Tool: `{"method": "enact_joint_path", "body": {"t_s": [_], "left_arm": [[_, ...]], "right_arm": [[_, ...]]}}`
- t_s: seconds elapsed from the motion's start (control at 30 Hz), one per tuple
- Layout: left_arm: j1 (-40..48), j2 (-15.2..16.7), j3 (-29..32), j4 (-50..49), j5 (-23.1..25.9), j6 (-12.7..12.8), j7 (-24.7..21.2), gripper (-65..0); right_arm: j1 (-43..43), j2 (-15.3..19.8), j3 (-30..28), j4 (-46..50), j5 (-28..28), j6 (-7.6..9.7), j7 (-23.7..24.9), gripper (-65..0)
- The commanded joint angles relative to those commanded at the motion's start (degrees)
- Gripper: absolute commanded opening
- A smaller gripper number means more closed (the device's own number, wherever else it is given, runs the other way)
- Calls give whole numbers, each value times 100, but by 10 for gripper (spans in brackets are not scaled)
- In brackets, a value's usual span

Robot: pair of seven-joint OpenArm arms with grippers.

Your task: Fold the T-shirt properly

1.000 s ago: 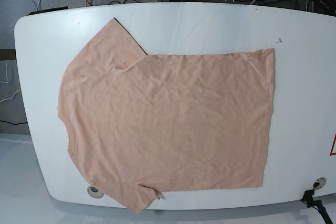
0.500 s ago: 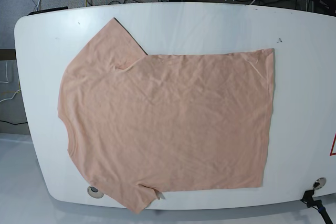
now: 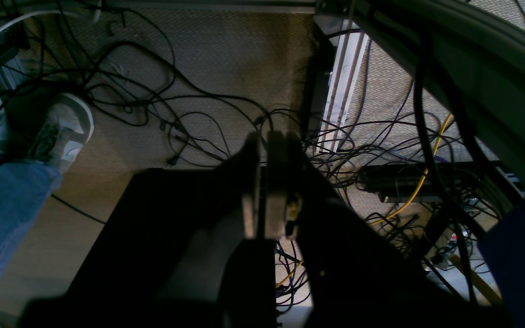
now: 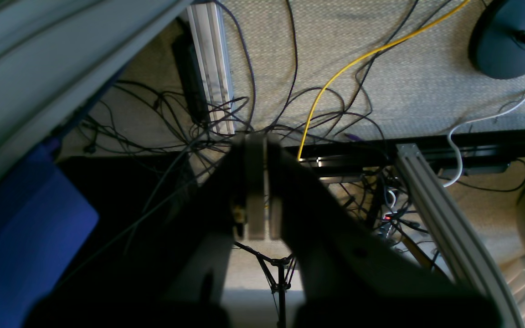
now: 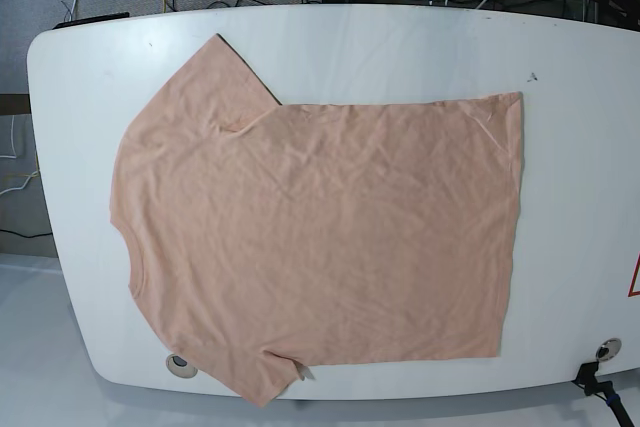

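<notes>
The T-shirt (image 5: 320,247) lies spread flat on the white worktop (image 5: 400,47), slightly wrinkled, its hem toward the base view's right and its collar side toward the left; one sleeve points to the far-left corner, the other hangs just over the near edge. Both arms are off the worktop — their wrist cameras look down at carpet and tangled cables (image 3: 189,114). The left end effector (image 3: 265,182) has its fingers pressed together on nothing, and so does the right end effector (image 4: 258,187).
</notes>
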Motion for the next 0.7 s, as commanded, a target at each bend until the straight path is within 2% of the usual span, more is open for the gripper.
{"method": "enact_joint_path", "body": {"t_s": [0.2,0.43,0.57,0.6,0.7], "left_arm": [[1,-9,-28,-11,-15,-38,17,-648],[4,-21,-36,-1,-9,-309,53,-646],[7,-18,-31,-8,-24,-219,15,-649],[4,-1,-30,0,-8,-271,-88,-639],[6,-20,-37,-44,-3,-265,-69,-636]], "right_arm": [[-20,-3,10,2,-13,6,22,-644],[-18,0,-6,-15,17,0,19,-645],[-29,5,-13,-35,-11,12,27,-644],[9,-4,-32,-8,-9,84,78,-647],[-4,4,-43,-2,-17,81,88,-646]]}}
